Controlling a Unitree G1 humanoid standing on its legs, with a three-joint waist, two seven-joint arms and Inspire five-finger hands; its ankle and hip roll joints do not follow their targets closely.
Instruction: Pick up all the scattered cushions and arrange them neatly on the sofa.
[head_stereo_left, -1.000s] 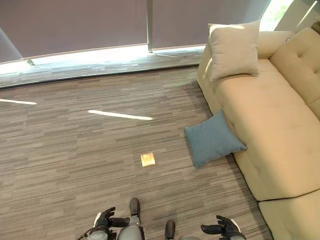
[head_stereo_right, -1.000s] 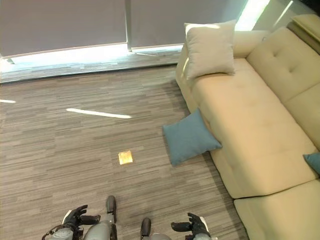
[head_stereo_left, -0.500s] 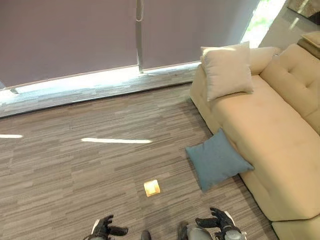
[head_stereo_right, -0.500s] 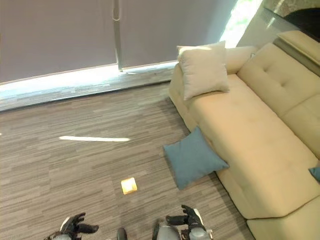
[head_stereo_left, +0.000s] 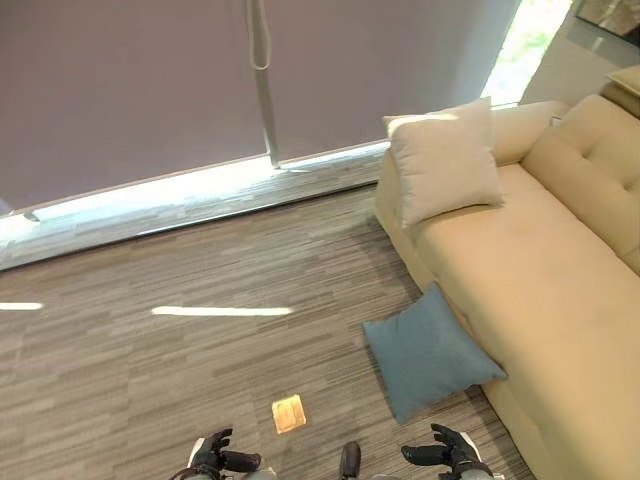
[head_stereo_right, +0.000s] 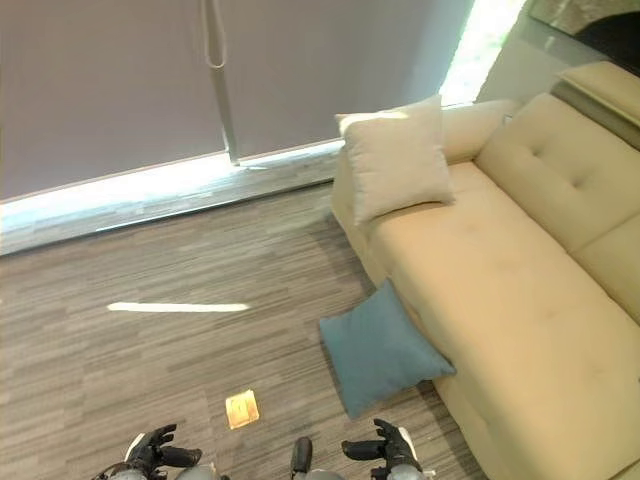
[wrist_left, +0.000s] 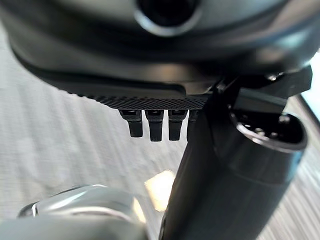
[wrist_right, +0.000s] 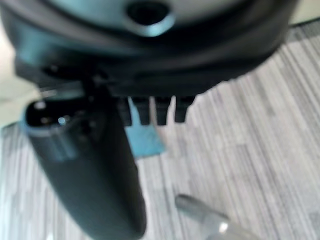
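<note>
A blue cushion (head_stereo_left: 430, 353) lies on the floor (head_stereo_left: 150, 370), leaning against the front of the beige sofa (head_stereo_left: 560, 290). A cream cushion (head_stereo_left: 443, 160) stands propped at the sofa's far end against its armrest. The floor is grey-brown striped carpet, with a small yellowish square (head_stereo_left: 289, 413) lying on it near the blue cushion. Behind runs a wall of grey roller blinds (head_stereo_left: 130, 90), daylight showing along their lower edge. The left hand (head_stereo_left: 215, 456) and right hand (head_stereo_left: 445, 452) hang low at the near edge, both empty, fingers relaxed and spread. The right wrist view shows that hand's straight fingers (wrist_right: 162, 111) with the blue cushion past them; the left wrist view shows the yellowish square beyond its own fingers (wrist_left: 155, 130).
</note>
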